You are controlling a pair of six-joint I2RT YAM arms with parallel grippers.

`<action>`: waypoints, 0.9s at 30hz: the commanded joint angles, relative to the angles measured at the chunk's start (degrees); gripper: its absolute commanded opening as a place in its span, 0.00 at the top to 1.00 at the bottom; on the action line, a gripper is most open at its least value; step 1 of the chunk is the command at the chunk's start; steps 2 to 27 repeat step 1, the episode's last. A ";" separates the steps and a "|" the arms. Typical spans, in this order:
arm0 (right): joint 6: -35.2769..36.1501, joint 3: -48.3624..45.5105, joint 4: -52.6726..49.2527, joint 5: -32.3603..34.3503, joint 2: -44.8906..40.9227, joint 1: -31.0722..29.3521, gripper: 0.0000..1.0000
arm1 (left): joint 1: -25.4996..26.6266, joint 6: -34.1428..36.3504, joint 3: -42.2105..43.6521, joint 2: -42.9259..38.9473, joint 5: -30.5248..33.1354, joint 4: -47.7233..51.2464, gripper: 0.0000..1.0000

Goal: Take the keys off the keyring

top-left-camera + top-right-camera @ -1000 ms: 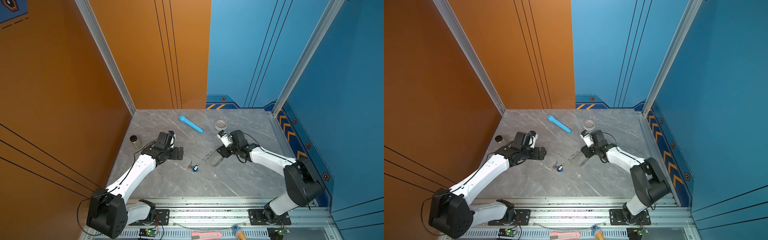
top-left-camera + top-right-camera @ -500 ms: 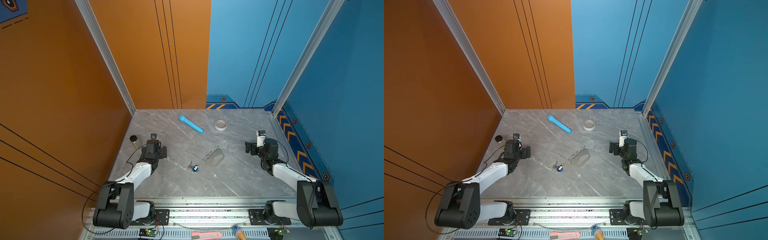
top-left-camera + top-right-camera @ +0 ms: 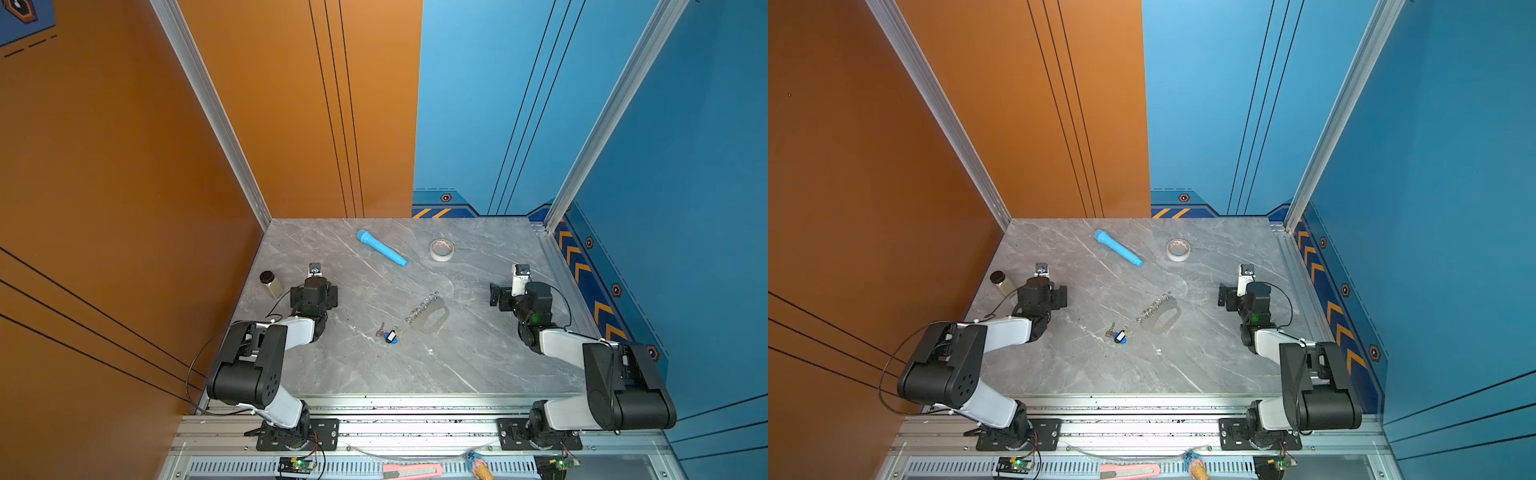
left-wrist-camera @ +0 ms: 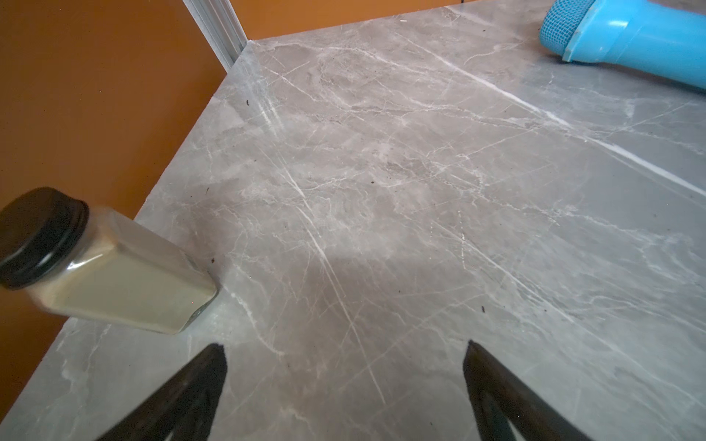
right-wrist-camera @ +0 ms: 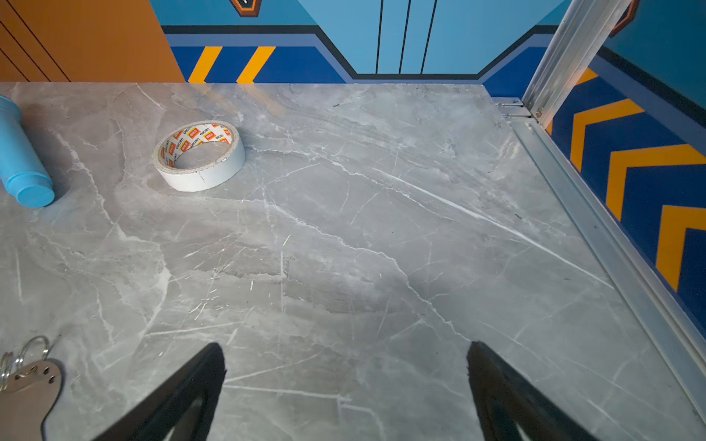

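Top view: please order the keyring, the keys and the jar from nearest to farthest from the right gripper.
1. keyring, mid-table, closest to the right gripper.
2. keys, further left and nearer the front.
3. jar, farthest, on the far left.

Left tool (image 4: 344, 343) and right tool (image 5: 344, 343) hang low at opposite sides, jaws wide apart, empty.
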State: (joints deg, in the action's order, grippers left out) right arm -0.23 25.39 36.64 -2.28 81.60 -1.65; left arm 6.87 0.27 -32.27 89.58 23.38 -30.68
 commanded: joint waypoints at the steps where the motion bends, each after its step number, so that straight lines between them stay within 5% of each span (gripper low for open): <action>1: 0.76 -0.87 2.81 1.61 -0.25 -0.46 0.00 | 0.38 1.69 1.13 -0.98 0.32 -4.60 0.02; 27: 0.76 -0.87 2.81 1.61 -0.25 -0.46 0.00 | 0.38 1.69 1.13 -0.98 0.32 -4.60 0.02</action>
